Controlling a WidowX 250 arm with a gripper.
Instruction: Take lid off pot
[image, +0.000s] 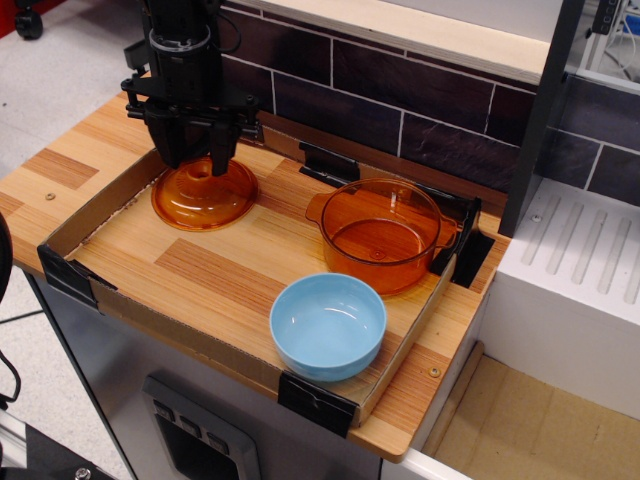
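Note:
The amber lid rests dome up on the wooden floor of the tray, at the back left. Its ring knob shows between my fingers. My gripper hangs straight above the lid, its jaws spread to either side of the knob and not touching it. The amber glass pot stands uncovered and empty at the back right of the tray, well apart from the lid and the gripper.
A light blue bowl stands empty at the tray's front right, just in front of the pot. Low cardboard walls with black corner clips ring the tray. A dark tiled wall rises behind, and a white unit stands to the right.

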